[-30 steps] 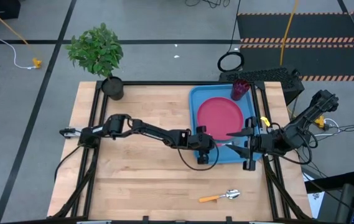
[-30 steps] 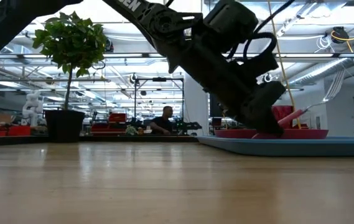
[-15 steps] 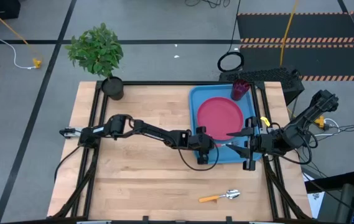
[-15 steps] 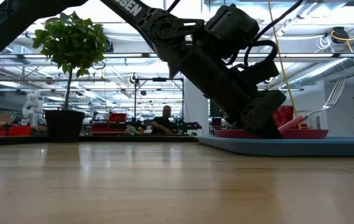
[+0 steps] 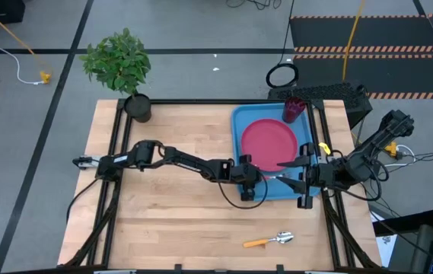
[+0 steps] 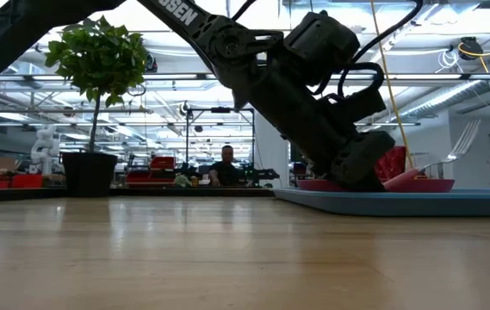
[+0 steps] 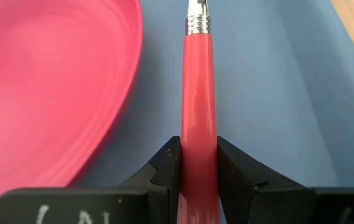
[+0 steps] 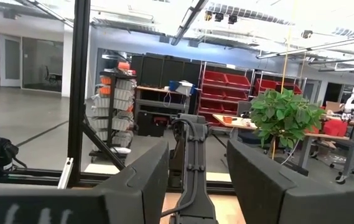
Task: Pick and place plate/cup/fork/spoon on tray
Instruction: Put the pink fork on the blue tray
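The blue tray (image 5: 240,122) lies at the table's far right with the pink-red plate (image 5: 268,139) on it and the dark red cup (image 5: 294,109) in its far right corner. My left gripper (image 5: 253,181) is at the tray's near left corner, shut on a red-handled fork (image 7: 199,93). In the low view the gripper (image 6: 361,168) sits low over the tray (image 6: 400,202). My right gripper (image 5: 296,173) waits open at the tray's near right edge. A spoon (image 5: 271,240) with an orange handle lies on the table near the front edge. My left gripper pinches the fork's red handle (image 7: 199,149) between its two fingers, well back from the metal neck (image 7: 198,22). The fingers slant down from the table's left and lie along the fork. The fork sticks out ahead of them, low over the tray beside the plate, its tine end (image 6: 441,164) slightly raised.
A potted plant (image 5: 128,72) stands at the table's far left corner. Black frame rails (image 5: 113,144) run along the table's edges. Bare wood (image 5: 170,221) lies left of the tray and in front of it. A person (image 6: 227,164) sits far off in the room.
In the low view the fork's tine end has come down a little but is still tilted up above the plate's rim, while my left gripper has stayed low over the tray's near left corner.
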### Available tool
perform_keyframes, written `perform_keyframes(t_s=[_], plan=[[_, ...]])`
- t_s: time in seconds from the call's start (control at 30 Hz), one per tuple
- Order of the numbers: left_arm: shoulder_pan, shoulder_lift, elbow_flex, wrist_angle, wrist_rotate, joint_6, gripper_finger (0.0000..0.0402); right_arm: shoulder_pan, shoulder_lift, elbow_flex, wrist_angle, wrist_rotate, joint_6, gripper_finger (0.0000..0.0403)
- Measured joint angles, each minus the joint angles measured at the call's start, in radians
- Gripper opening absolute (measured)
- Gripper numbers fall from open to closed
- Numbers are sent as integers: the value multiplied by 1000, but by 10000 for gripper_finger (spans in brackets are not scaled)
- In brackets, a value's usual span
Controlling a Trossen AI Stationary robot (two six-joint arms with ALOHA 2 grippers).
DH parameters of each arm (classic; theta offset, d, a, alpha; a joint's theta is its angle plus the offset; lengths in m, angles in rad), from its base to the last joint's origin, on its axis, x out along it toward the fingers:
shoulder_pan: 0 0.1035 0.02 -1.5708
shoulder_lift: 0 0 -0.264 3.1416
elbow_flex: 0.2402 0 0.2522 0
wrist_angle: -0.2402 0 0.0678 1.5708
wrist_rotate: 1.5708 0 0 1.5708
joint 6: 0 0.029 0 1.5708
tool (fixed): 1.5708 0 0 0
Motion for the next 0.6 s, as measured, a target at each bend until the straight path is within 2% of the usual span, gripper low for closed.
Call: perform_keyframes(t_s=[0.6], plan=[[10, 11, 2, -4, -1, -6, 81, 0, 11, 0, 3, -4, -2, 154]])
